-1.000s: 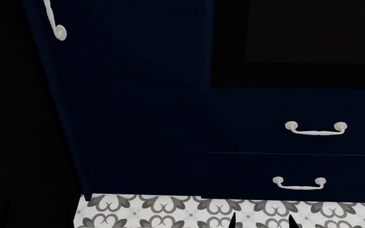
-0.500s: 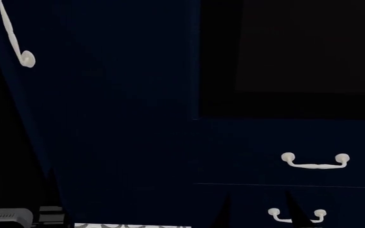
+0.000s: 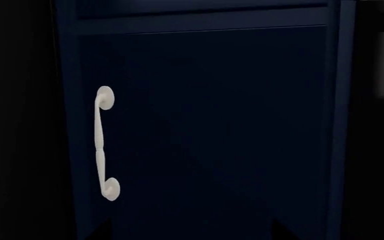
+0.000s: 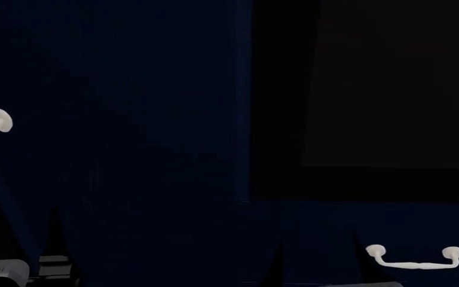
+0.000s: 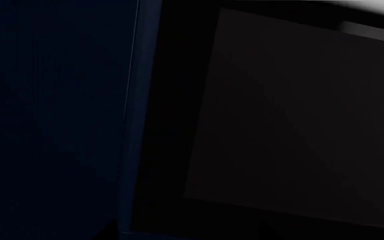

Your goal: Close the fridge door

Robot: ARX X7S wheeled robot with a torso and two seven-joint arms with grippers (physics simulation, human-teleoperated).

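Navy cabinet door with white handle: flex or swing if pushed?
The navy cabinet door looks like a flat rigid panel: probably no flex. It seems shut, so pushing likely won't swing it. Its white handle, anchored at both ends, should stay stiff.

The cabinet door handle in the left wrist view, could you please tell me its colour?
The handle is off-white, set on a navy cabinet door; the left wrist view shows it best.

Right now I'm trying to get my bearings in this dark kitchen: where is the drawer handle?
In the head view the white drawer handle sits low on the right, on the navy drawer front beneath the dark black panel.
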